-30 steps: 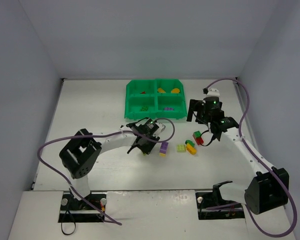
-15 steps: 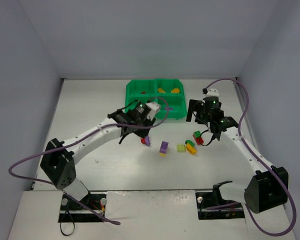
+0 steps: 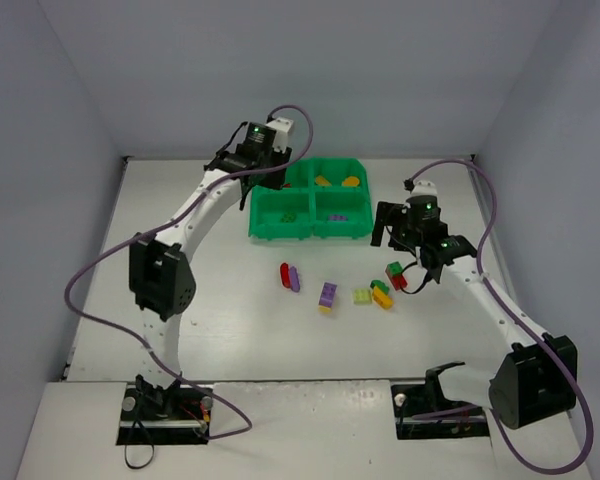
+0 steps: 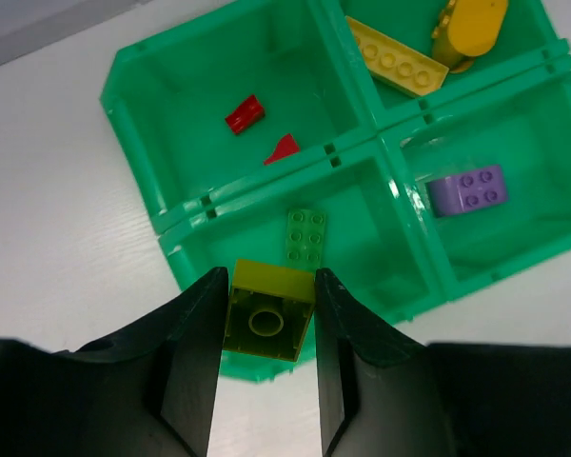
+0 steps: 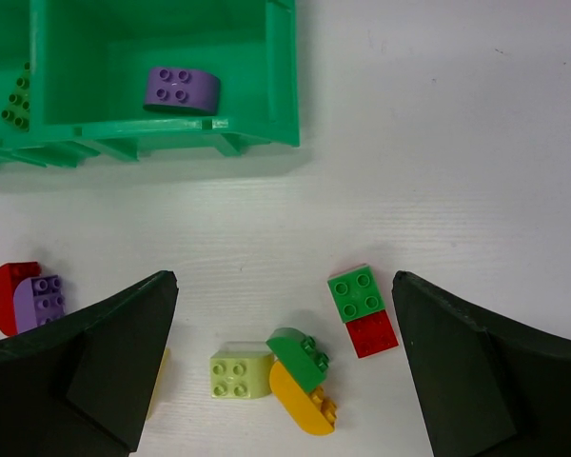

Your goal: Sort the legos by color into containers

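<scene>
My left gripper is shut on a lime brick, seen from its hollow underside, held above the near-left compartment of the green tray. That compartment holds a green brick; the others hold red pieces, yellow bricks and a purple brick. In the top view the left gripper is over the tray's far-left part. My right gripper is open and empty above loose bricks: green-on-red, pale lime, dark green, yellow.
Near the table's middle lie a red brick, a purple brick and a purple-on-yellow stack. The right gripper hovers just right of the tray's near corner. Grey walls close in the table on three sides.
My left arm has swung from the table's middle up to the tray, carrying the lime brick. The red and purple bricks it hid now show. The right arm has not moved.
</scene>
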Motion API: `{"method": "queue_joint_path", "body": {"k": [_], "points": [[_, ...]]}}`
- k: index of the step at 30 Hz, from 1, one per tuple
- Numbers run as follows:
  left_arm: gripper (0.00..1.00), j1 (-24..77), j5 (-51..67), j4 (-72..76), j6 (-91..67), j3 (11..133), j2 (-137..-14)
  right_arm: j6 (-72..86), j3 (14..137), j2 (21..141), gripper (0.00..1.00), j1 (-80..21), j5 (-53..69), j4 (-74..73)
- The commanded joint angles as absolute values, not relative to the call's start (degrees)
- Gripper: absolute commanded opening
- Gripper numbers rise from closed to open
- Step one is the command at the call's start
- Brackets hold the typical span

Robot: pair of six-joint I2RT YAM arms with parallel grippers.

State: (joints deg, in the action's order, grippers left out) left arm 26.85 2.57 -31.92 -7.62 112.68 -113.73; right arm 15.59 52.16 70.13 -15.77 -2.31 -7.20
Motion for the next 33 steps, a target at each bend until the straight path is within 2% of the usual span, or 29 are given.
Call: {"method": "queue_joint_path", "body": {"k": [1,8,13,15,20,25,30,33], "points": [[0.01,26.5,4.9,-31.7,-6.4,119.8,-117.9,16.3,52.6,67.1,0.92,-15.5,-1.9,-6.1],[0.01,26.4,5.8,-31.9,-7.6,120.3,-121.3,16.8,51.5,64.9,0.93,-15.6,-2.7,-7.4],[0.08,26.3,6.4,-31.0,-8.3,117.7,-121.0,17.3,50.4,63.5,0.93,-15.5,-3.0,-8.0],[0.13,26.3,6.5,-31.3,-8.3,117.5,-121.1,17.3,50.1,63.4,0.92,-15.6,-3.1,-8.3],[0.36,26.4,6.2,-30.9,-8.7,116.3,-120.6,17.6,49.8,62.8,0.93,-15.5,-3.3,-8.7],[0.42,26.3,6.1,-31.1,-8.5,116.3,-119.7,17.8,50.0,62.4,0.93,-15.5,-3.1,-9.0],[0.57,26.3,6.5,-31.6,-8.4,116.8,-117.8,18.2,50.1,62.1,0.92,-15.6,-2.5,-9.1],[0.59,26.3,5.8,-32.7,-7.9,117.2,-116.7,18.4,50.2,62.2,0.92,-15.5,-2.6,-9.1]]}}
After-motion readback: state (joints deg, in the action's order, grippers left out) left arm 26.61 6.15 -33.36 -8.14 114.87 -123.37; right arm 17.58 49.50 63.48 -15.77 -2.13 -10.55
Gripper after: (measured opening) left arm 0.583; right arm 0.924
